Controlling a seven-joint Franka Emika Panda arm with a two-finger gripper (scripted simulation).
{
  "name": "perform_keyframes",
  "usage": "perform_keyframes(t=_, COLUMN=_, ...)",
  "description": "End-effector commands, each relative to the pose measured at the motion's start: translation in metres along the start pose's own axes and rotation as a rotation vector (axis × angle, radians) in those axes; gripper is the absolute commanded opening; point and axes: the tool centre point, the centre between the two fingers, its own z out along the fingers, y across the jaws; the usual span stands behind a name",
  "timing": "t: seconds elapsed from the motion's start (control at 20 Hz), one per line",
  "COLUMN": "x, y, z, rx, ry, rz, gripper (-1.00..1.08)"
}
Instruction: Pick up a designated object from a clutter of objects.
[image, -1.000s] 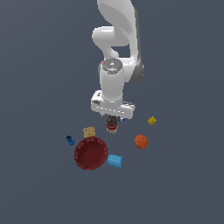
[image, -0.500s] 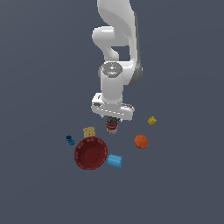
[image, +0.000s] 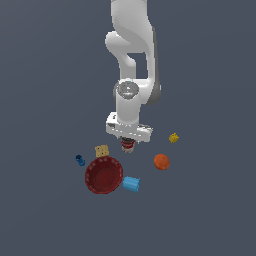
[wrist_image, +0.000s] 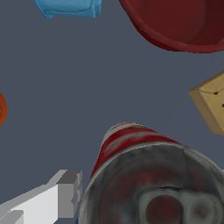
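Can (image: 128, 145) between block (image: 102, 151) and ball (image: 161, 161)

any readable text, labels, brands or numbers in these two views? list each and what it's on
None readable.
Can: red and white label, only blurred bands, no legible letters.
Tan block: a few dark dots, no text.
Red bowl, light-blue cup, orange ball, yellow cube: plain, no markings visible.

My arm (image: 131, 45): glossy white rounded links, grey round cap at the wrist joint, flat white flange below. Finger (wrist_image: 46, 201): blocky white, with a grey pad face.
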Motion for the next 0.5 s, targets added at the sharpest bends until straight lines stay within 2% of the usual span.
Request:
perform_keyframes(t=0.0, x=0.0004, y=-0.0001, z=0.0024, rx=0.000, ry=0.001, rz=0.000, gripper=1.00)
perform_keyframes(t=0.05, x=0.0004, y=-0.0001, z=0.0024, rx=0.000, ry=0.001, rz=0.000, gripper=-1.00)
perform_keyframes(t=0.45, x=0.0004, y=-0.0001, z=0.0024, rx=0.000, ry=0.001, rz=0.000, gripper=-1.00)
